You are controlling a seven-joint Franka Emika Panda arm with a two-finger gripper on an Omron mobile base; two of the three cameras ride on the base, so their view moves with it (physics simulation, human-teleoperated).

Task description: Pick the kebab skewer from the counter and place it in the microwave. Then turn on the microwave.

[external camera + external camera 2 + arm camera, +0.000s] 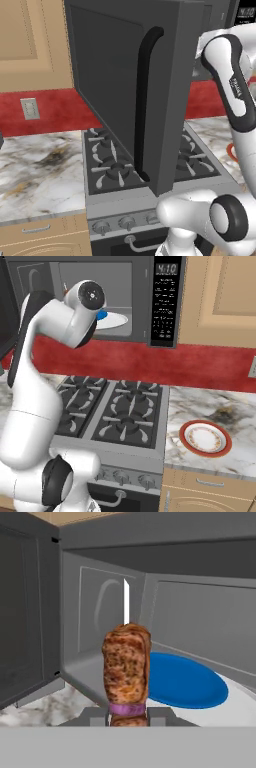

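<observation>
My gripper [128,716] is shut on the kebab skewer [126,667], a brown-reddish meat stick with a white tip that stands upright between the fingertips. It is held at the mouth of the open microwave [165,301], in front of the grey cavity. Just beyond the skewer, a blue disc [187,684] lies on the white turntable [117,320] inside. The microwave door [120,85] hangs wide open to the left, its curved black handle [142,100] facing me. In the right base view my wrist hides the gripper at the cavity opening.
A grey gas stove [115,411] sits below the microwave. The marble counter [220,406] to its right carries a red-rimmed white plate [205,438]. More counter [35,165] lies left of the stove. Tan cabinets flank the microwave, and the open door juts out over the burners.
</observation>
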